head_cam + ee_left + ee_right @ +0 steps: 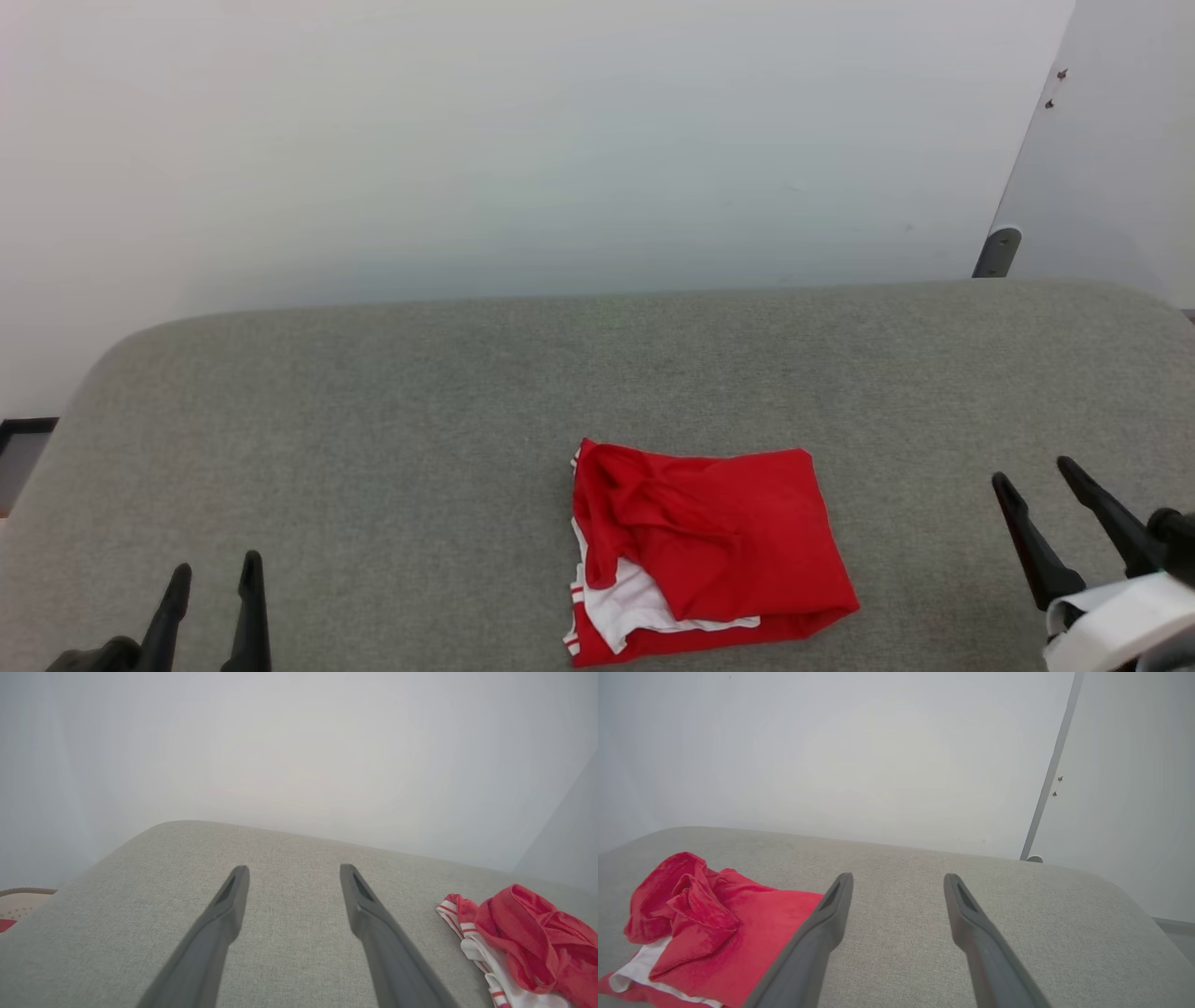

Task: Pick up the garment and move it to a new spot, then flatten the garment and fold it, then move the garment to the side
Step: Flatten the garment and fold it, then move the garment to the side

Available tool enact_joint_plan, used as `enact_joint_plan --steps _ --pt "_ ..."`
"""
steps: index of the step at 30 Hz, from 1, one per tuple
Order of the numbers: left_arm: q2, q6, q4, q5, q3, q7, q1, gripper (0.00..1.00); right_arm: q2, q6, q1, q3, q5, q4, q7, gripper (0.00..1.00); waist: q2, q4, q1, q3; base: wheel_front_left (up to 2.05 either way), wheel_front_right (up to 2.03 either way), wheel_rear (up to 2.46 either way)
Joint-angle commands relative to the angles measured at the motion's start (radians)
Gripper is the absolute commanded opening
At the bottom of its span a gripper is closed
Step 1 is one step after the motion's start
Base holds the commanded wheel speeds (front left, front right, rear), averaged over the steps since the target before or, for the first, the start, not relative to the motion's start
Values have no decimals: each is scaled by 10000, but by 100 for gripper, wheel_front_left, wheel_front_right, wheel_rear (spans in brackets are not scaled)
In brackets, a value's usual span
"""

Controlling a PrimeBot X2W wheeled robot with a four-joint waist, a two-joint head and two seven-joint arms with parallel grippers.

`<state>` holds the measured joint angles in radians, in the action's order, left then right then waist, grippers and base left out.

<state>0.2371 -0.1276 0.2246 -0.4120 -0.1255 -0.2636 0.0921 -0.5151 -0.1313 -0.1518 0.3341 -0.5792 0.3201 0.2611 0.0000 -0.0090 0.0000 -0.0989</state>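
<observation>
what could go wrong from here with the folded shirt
1. The garment is only loosely folded, with a bunched red layer on top and a white sleeve poking out; gripping one layer would likely pull the fold open.
2. The left pincer and right pincer both stand open and apart from it; dragging it sideways over the grey fabric surface might rumple it.

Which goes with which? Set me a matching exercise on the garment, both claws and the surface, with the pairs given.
Column one:
1. garment
2. left claw
3. right claw
4. padded surface

Column two:
a. open, lower right of the head view
b. grey, lying under the cloth
c. red and white, roughly folded
d. open, lower left of the head view

Pairs: 1-c, 2-d, 3-a, 4-b.
</observation>
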Motion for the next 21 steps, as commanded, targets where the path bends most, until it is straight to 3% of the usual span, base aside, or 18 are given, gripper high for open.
enact_joint_plan --steps 1,7,21 --pt "-7 -25 -31 60 -29 1 107 100 36 12 172 -212 221 -131 42 100 0 30 0 -15 0 0 0" --pt "-5 -34 -62 66 -30 -1 128 100 321 12 806 -894 633 -433 43 100 0 74 0 -31 0 0 0" --pt "73 -36 -34 -91 224 0 116 100 543 12 1256 -1400 1028 -707 44 100 0 97 0 39 0 0 0"
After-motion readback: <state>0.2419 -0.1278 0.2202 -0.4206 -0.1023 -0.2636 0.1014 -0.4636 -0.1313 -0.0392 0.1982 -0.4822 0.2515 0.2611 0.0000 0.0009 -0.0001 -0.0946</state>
